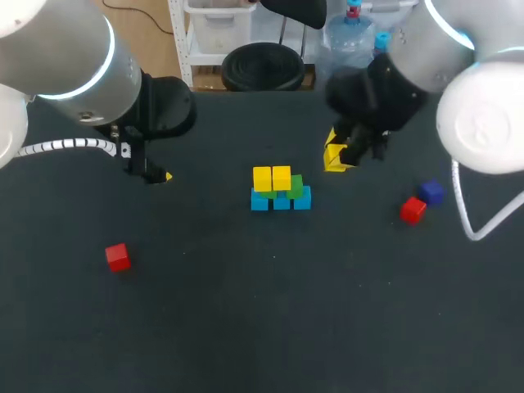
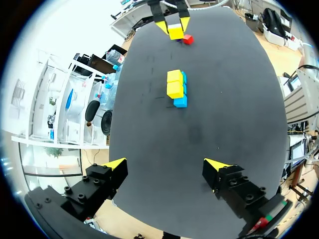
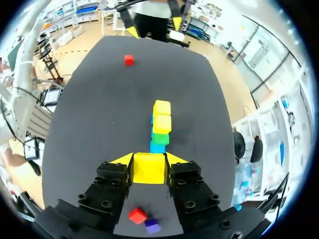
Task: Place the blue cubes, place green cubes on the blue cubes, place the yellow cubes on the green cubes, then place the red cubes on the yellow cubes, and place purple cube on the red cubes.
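Mid-table stands a stack (image 1: 281,190): a row of three blue cubes (image 1: 282,201), green cubes (image 1: 295,185) on them, and two yellow cubes (image 1: 271,178) on top. My right gripper (image 1: 336,152) hovers right of and behind the stack, shut on a third yellow cube (image 3: 149,168); the stack (image 3: 160,124) lies just ahead of its fingers. Off to the stack's left, my left gripper (image 1: 160,174) is open and empty, its fingertips (image 2: 117,164) far apart, the stack (image 2: 176,88) well ahead. A red cube (image 1: 118,256) lies front left. Another red cube (image 1: 413,210) and the purple cube (image 1: 431,192) lie at the right.
The dark table (image 1: 270,319) has open room in front of the stack. The right-side red cube (image 3: 137,215) and the purple cube (image 3: 152,226) sit close together under my right arm.
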You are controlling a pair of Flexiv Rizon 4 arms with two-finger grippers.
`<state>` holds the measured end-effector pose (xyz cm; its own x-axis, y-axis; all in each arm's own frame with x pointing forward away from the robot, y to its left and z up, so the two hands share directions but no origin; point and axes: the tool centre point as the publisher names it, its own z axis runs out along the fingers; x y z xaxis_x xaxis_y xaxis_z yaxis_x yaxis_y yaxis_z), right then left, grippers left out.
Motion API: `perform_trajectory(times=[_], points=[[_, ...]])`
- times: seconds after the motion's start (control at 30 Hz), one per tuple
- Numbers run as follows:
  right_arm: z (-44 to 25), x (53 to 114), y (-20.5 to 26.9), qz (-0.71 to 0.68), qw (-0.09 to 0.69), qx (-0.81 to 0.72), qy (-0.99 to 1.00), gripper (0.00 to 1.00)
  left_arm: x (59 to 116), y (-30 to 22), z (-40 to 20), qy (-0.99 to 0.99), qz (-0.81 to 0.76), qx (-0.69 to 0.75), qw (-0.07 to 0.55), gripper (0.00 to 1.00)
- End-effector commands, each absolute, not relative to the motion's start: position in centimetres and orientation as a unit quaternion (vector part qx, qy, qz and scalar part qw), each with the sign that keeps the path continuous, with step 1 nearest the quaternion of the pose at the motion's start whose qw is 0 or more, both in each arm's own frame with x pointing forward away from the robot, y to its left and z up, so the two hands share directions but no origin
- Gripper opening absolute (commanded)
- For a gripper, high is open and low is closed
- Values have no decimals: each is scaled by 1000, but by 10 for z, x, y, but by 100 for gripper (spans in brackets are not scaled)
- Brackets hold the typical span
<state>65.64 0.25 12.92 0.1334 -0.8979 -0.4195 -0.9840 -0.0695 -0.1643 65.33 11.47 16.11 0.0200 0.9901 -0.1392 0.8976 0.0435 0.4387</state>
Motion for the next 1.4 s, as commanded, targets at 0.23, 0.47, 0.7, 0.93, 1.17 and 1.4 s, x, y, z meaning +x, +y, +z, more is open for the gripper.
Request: perform_trajectory(times=[0.23, 0.47, 0.7, 0.93, 1.17, 1.4], points=[[119, 673, 9, 130, 171, -741, 636, 0, 654, 114, 161, 692, 112, 682, 209, 100], [109, 684, 12, 143, 167, -735, 642, 0, 654, 114, 161, 692, 112, 682, 209, 100], [108, 688, 21, 150, 168, -735, 640, 0, 654, 114, 161, 692, 112, 682, 209, 100], [108, 689, 29, 150, 164, -741, 633, 0, 654, 114, 161, 692, 112, 682, 209, 100], [103, 685, 35, 153, 157, -747, 627, 0, 654, 114, 161, 692, 112, 682, 209, 100], [98, 683, 38, 155, 150, -750, 626, 0, 654, 114, 161, 692, 112, 682, 209, 100]])
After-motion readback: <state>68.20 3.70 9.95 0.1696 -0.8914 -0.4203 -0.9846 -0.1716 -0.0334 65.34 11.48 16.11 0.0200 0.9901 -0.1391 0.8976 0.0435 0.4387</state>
